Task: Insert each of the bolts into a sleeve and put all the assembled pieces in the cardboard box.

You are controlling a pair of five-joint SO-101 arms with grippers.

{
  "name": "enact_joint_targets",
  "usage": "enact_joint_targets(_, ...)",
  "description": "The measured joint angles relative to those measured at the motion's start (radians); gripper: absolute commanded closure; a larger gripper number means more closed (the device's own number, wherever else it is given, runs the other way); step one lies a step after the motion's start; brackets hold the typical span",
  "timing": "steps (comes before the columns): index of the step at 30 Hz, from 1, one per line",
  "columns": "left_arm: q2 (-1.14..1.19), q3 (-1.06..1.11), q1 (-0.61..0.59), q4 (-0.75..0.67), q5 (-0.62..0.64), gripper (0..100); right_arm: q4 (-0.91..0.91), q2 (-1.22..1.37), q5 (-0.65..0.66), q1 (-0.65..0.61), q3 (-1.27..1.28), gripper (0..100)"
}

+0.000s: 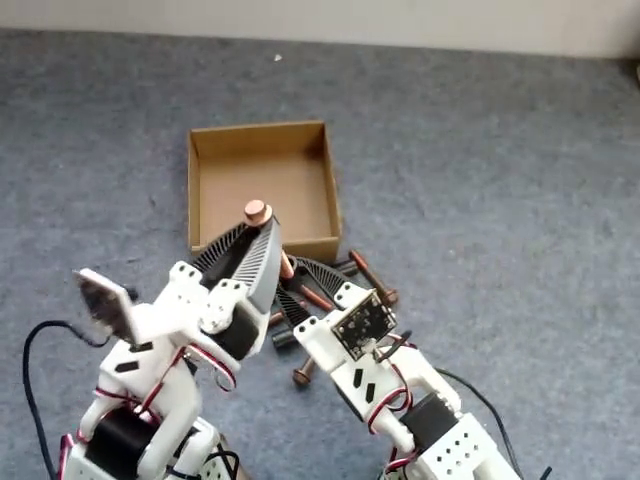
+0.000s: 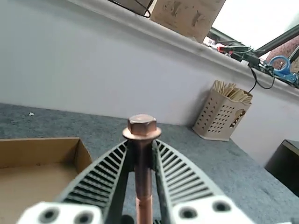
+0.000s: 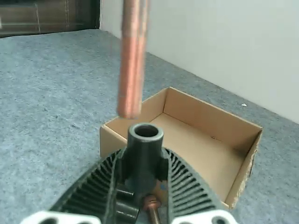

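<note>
Grey carpeted bench point(image 1: 500, 150): left gripper point(image 2: 141, 145) clamps copper hex bolt point(image 2: 143, 182), right gripper point(image 3: 145, 155) clamps black tubular sleeve point(image 3: 145, 136); centre tip over bore.

Right gripper point(image 3: 145, 156) clamps an upright sleeve point(image 3: 145, 135); a bolt point(image 3: 133, 60) hangs just above its mouth, cardboard box point(image 3: 212, 119) at one o'clock

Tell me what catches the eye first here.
The left tool grips a copper bolt upright, head up, at the near wall of the cardboard box. Close under its tip, the right tool holds a dark sleeve with the open end up. Spare bolts lie on the grey carpet between the arms.
</note>
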Motion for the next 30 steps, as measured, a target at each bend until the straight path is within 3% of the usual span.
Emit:
enact_joint_targets(12, 0.0, 0.11, -0.083, -0.081, -0.025, 99, 0.0, 0.002, 0.002, 0.0, -0.015, 99.4)
enact_joint_targets(30, 0.0, 0.135, -0.017, -0.098, -0.034, 99, 0.0, 0.0, 0.002, -0.032, -0.017, 99.4)
